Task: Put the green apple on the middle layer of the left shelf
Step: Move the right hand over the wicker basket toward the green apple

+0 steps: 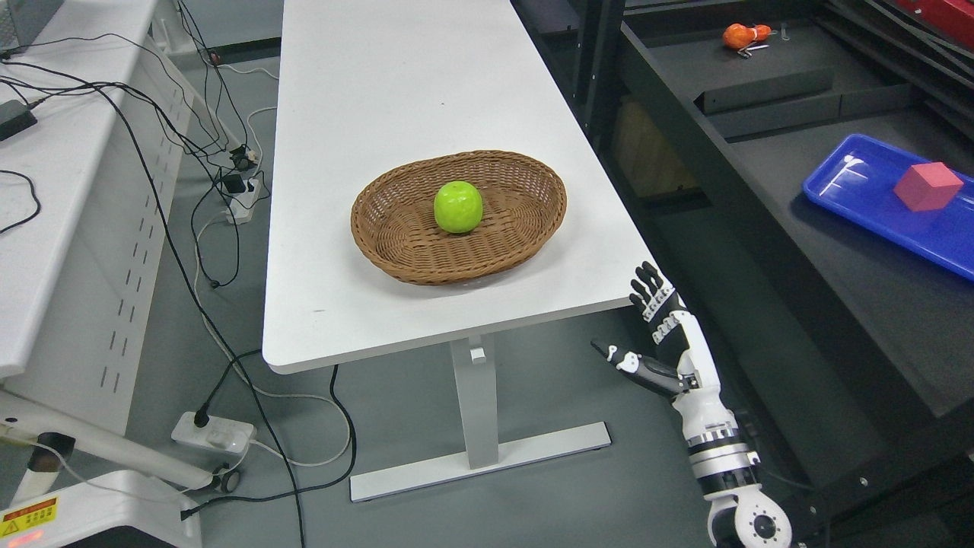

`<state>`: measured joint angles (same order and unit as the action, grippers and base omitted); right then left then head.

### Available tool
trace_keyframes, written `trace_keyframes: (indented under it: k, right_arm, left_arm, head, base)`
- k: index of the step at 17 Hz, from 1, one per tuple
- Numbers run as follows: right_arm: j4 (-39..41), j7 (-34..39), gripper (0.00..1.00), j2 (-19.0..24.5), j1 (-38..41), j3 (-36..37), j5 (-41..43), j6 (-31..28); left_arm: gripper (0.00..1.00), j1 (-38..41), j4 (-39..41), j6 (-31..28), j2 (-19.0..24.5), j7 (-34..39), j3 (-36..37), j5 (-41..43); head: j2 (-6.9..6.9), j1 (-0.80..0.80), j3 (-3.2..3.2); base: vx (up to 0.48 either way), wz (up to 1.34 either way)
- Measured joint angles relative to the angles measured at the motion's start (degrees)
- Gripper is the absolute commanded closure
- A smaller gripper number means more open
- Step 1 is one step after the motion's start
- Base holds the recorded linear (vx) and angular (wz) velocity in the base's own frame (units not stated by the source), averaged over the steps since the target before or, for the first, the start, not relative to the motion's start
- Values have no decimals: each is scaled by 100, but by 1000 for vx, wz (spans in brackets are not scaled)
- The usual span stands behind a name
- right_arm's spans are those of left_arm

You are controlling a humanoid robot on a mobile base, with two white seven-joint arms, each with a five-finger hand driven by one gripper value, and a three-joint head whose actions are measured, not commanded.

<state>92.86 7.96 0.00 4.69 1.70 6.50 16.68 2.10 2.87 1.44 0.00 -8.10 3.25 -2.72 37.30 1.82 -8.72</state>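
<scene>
A green apple [458,206] sits upright near the centre of an oval wicker basket [396,243] on a white table [380,84], close to the table's near edge. The robot's right hand [670,342] hangs below and just off the table's near-right corner, well apart from the basket, w/ fingers [648,285] extended and close together, pointing up, thumb stuck out to the side, holding nothing. At right, a dark shelf unit [875,304] carries a blue tray [860,190] w/ a red cube [927,186] on it; an orange item [742,35] lies further back, too small to identify. Cables [190,228] and power strips trail across the grey floor at left.
</scene>
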Motion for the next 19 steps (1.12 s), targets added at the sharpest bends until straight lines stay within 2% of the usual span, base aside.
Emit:
trace_keyframes:
  k: [5,10,11,13,19]
  right_arm:
    - [-3,-4,0,0,-174,16,-68,-249]
    - [39,-58,0,-202,-540,-68,-2068,-191]
    - [73,-84,0,-281,-599,-71,-2405,5]
    - [153,-87,0,-425,-686,-50,-2775,525]
    - [277,-28,0,-744,-1060,-32,-3203,387]
  left_arm:
    - [0,2,0,0,-1,0,0,0]
    - [0,3,-1,0,-1,0,0,0]
    - [0,1,-1,0,-1,0,0,0]
    - [0,1,-1,0,-1,0,0,0]
    - [0,0,0,0,-1,0,0,0]
  head:
    - [0,0,0]
    - [0,0,0]
    - [0,0,0]
    - [0,0,0]
    - [0,0,0]
  base:
    - [3,-8]
    - [37,-38]
    - [93,-118]
    - [147,-144]
    - [174,-90]
